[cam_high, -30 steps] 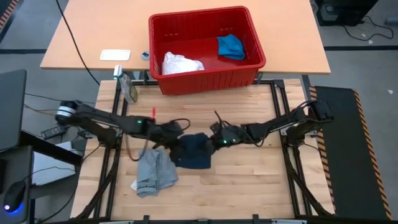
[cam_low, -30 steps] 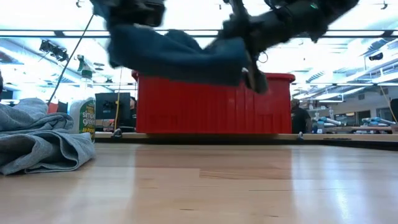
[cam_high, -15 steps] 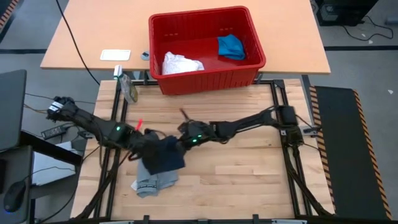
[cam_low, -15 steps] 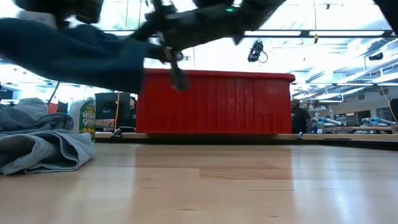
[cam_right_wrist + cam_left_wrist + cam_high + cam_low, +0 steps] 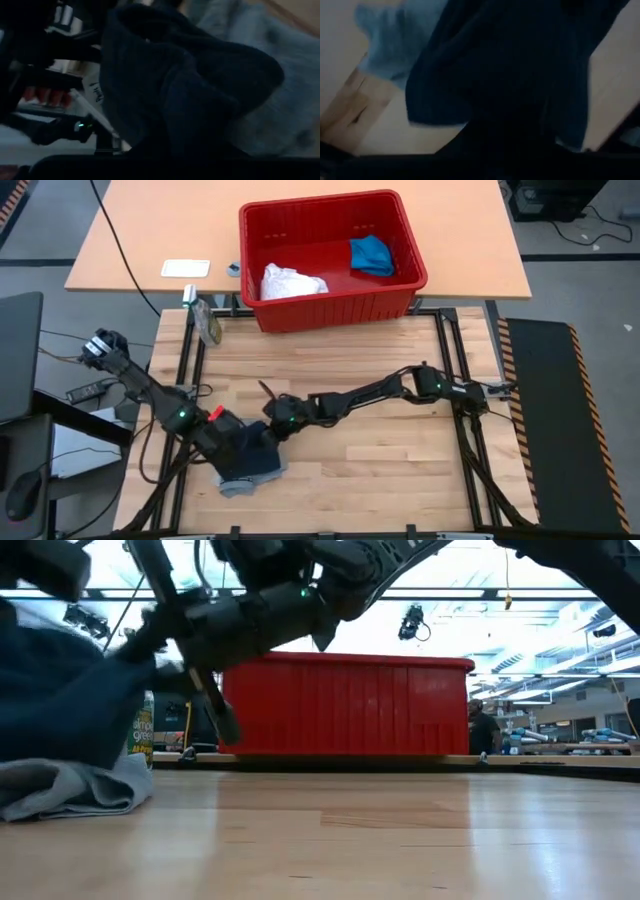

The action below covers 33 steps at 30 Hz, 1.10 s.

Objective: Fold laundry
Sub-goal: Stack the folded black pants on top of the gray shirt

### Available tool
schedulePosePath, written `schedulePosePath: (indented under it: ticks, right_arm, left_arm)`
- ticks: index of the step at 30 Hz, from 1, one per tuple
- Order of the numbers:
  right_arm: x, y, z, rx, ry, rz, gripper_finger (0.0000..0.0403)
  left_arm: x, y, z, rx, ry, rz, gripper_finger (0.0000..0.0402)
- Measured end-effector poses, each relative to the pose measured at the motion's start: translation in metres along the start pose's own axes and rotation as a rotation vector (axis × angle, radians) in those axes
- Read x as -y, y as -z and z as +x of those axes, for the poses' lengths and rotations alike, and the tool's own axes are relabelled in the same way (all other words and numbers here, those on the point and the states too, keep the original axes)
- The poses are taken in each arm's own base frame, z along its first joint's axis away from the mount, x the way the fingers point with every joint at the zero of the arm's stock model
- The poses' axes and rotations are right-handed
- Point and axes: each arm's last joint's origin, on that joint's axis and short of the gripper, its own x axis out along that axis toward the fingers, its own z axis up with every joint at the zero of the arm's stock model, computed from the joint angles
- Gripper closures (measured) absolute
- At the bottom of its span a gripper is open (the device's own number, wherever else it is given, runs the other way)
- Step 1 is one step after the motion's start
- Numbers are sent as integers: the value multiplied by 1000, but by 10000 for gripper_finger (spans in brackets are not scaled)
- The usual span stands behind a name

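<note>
Navy garment bunched between my two pincers, lying on top of the grey T-shirt.
My left gripper is at one side of the dark cloth, my right gripper at the other, both pressed into it; whether either is clenched on the fabric I cannot tell. Well beyond both, the red basket holds the white cloth and bright blue garment.

Navy garment bunched atop grey T-shirt

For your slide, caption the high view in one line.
Both grippers lower the navy garment onto the grey T-shirt.
</note>
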Motion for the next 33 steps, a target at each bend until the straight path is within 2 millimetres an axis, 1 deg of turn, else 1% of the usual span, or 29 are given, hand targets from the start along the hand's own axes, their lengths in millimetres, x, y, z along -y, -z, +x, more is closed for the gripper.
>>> schedulePosePath:
  ticks: [2, 4, 7, 9, 12, 15, 18, 21, 23, 25, 27, 30, 33]
  right_arm:
    - [4, 3, 1, 13, 44, 10, 339]
    - [5, 5, 0, 33, 88, -19, 310]
    - [5, 4, 0, 39, 90, -49, 263]
    - [4, 4, -1, 42, 88, -51, 231]
    - [3, 4, 0, 35, 70, -51, 183]
    - [1, 2, -1, 46, 48, -56, 140]
    - [-3, 1, -1, 50, -3, -86, 110]
    - [-5, 0, -1, 64, -11, -119, 97]
    - [-6, -2, -1, 89, -13, -139, 95]
    - [-8, -3, -1, 115, -17, -149, 95]
    - [-7, -3, -2, 116, -12, -159, 95]
    - [-6, -2, -2, 94, -2, -178, 95]
    - [-2, 1, -1, 43, 23, -169, 95]
  left_arm:
    - [-4, 5, 6, -5, -26, -3, 301]
    - [-7, 9, 10, -9, -43, 5, 272]
    - [-10, 12, 13, -16, -59, 18, 230]
    - [-9, 13, 9, -23, -49, 24, 206]
    - [-2, 11, -5, -13, 19, 45, 182]
    - [-1, 9, -25, -7, 45, 58, 174]
    - [-1, 7, -48, 14, 81, 55, 175]
    - [3, 2, -64, 135, 147, 52, 181]
    - [8, -2, -66, 239, 177, 75, 186]
    - [14, -6, -61, 323, 195, 87, 193]
    - [21, -11, -49, 359, 204, 105, 200]
    - [28, -16, -24, 372, 181, 109, 210]
    - [26, -16, 5, 333, 79, 71, 216]
